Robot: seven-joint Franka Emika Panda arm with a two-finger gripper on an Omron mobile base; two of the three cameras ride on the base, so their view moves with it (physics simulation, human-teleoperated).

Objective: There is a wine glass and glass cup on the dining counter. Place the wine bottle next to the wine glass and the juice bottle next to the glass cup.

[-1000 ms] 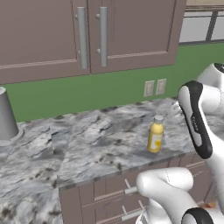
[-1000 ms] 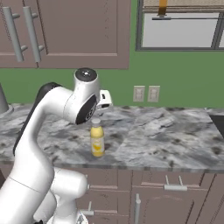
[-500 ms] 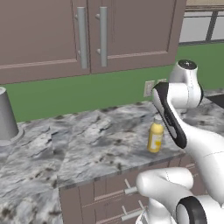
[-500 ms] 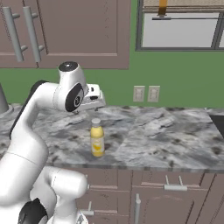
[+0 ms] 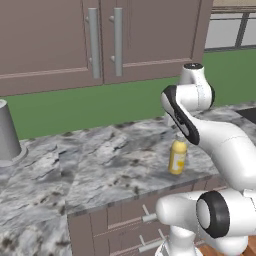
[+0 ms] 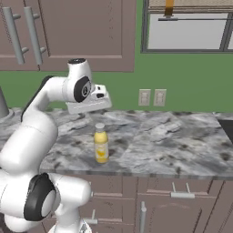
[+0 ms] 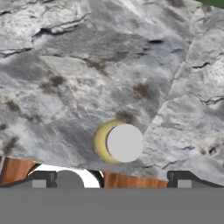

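The juice bottle (image 6: 101, 144) stands upright on the marbled counter (image 6: 173, 141), near its front edge above the brown drawers (image 6: 182, 195). From the hand camera its white cap (image 7: 124, 143) sits directly below. The gripper (image 7: 111, 178) hovers above the bottle, jaws spread fully wide, holding nothing. Its height above the cap is hard to judge.

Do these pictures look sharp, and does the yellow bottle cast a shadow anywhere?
Left base view: even flat light, the juice bottle sharp, only a faint shadow at its foot. Right base view: likewise crisp, no glare. Hand view: looking straight down on its white cap, marble counter slightly soft.
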